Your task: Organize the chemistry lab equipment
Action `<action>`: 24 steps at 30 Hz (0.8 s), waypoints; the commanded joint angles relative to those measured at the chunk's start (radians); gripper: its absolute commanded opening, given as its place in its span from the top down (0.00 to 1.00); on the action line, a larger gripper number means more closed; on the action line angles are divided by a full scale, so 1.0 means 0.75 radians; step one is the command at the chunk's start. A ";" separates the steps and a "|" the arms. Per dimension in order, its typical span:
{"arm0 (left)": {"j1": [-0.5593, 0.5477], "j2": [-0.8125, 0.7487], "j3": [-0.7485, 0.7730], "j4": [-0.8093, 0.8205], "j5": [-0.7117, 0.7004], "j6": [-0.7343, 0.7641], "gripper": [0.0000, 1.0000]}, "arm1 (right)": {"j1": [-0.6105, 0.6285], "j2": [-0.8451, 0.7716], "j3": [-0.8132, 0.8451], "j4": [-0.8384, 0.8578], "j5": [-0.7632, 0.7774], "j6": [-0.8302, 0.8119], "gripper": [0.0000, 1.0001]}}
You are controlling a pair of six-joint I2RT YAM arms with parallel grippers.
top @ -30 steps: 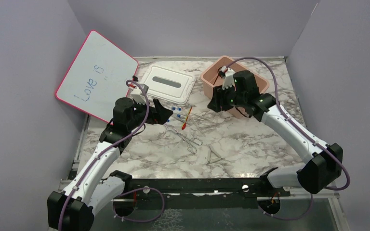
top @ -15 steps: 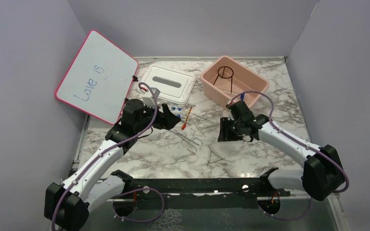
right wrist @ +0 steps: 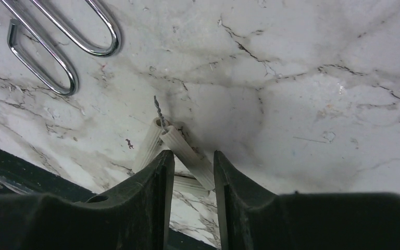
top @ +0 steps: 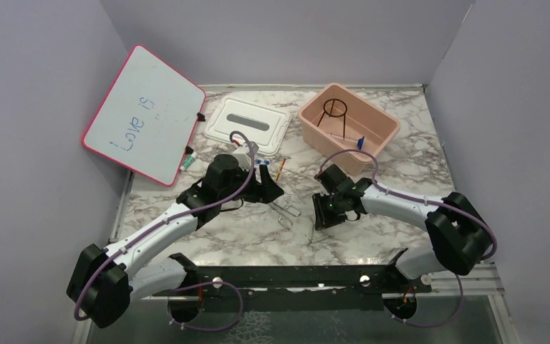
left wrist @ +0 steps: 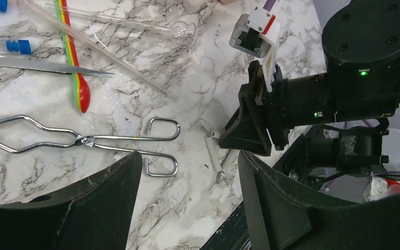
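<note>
From above, the black wire ring stand (top: 335,109) is sitting in the pink bin (top: 385,127), upper right, already sorted. Left wrist view: the left pincer (left wrist: 190,166) is hovering, fingers apart, above the metal tongs (left wrist: 78,139), likely targeting them. Right wrist view: the right pincer (right wrist: 192,159) is straddling the white ribbed tubes (right wrist: 185,146); clamped or not, I cannot tell.

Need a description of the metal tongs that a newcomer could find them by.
Start at the marble table; near its middle, in front of the white lid, lies a small scatter of tools. The metal tongs are among the pieces closest to the near edge: bent silver wire, hinged like scissors, with two looped handles, unlike the straight clear glass tubes and the orange-red stick beside them.
</note>
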 commanded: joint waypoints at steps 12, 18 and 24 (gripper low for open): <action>-0.035 -0.018 -0.036 0.074 -0.132 -0.046 0.30 | 0.139 0.083 0.067 0.051 0.171 -0.123 0.99; -0.034 -0.101 -0.017 0.123 -0.145 0.022 0.30 | 0.140 -0.113 0.139 -0.012 0.238 -0.134 0.99; -0.033 -0.191 -0.015 0.166 -0.202 0.067 0.30 | 0.140 -0.293 0.301 -0.040 0.335 -0.149 0.99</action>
